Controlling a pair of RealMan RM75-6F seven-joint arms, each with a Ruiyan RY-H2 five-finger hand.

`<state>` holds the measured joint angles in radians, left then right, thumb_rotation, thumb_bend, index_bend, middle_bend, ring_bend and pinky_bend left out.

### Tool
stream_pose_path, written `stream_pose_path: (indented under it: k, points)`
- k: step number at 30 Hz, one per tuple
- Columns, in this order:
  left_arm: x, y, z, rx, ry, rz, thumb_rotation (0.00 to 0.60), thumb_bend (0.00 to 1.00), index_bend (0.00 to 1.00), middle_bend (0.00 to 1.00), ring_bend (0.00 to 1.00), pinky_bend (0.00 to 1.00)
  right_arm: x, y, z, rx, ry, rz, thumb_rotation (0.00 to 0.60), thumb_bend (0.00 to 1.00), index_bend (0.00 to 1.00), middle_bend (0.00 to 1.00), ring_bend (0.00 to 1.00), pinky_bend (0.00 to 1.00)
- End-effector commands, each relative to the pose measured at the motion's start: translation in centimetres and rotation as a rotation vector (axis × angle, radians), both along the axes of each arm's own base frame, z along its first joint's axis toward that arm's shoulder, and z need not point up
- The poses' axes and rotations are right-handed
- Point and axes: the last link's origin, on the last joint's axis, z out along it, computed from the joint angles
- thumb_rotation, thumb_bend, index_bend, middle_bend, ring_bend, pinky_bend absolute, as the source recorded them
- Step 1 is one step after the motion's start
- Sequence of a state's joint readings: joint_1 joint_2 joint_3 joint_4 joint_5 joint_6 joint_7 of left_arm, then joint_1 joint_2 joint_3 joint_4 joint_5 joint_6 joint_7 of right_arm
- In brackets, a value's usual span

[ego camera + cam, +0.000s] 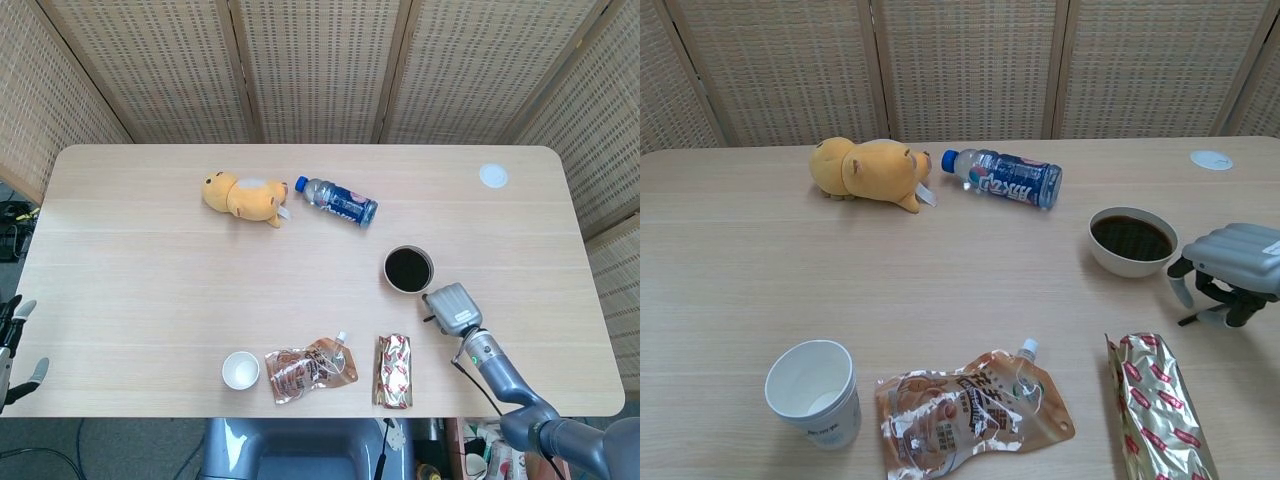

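Looking at the head view, we see the right hand low over the counter, just beside the bowl of dark liquid, on the bowl's near right side and not touching it. Its fingers curl downward, knuckles up, with nothing in them as far as we can tell. The foil snack pack lies near the hand, toward the front edge. Next to that pack lies the crumpled spouted pouch, then the white paper cup, upright. At the far side, the yellow plush toy lies on its side just beside the blue-labelled bottle, also lying flat. We see a small white disc at the far right corner. The left hand hangs off the counter's left edge, partly cropped; its fingers are spread wide open.
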<state>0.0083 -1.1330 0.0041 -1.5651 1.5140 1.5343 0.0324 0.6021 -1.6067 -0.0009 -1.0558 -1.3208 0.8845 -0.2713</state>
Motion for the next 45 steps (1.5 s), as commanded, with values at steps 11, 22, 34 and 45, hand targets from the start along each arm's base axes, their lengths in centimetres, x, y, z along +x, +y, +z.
stream_pose_path:
  k: [11,22,34,45]
  points:
    - [0.0,-0.1,-0.1,-0.002,0.0,0.0,0.6,0.38,0.0,0.0,0.0,0.0,-0.7,0.2,-0.4,0.005,0.041,0.023,0.6,0.53,0.55,0.93,0.97,1.0]
    - [-0.1,-0.1,-0.1,-0.009,-0.015,0.001,0.6,0.38,0.0,0.0,0.0,0.0,-0.4,0.3,-0.9,0.006,0.053,0.045,0.6,0.53,0.55,0.93,0.97,1.0]
    - [-0.4,-0.3,-0.1,-0.007,-0.018,0.007,0.6,0.38,0.0,0.0,0.0,0.0,-0.3,0.5,-1.2,0.014,0.068,0.055,0.6,0.53,0.59,0.94,0.97,1.0]
    - [-0.6,-0.4,-0.1,-0.005,-0.022,0.01,0.6,0.38,0.0,0.0,0.0,0.0,-0.9,0.7,-1.3,0.01,0.087,0.042,0.6,0.55,0.62,0.94,0.97,1.0]
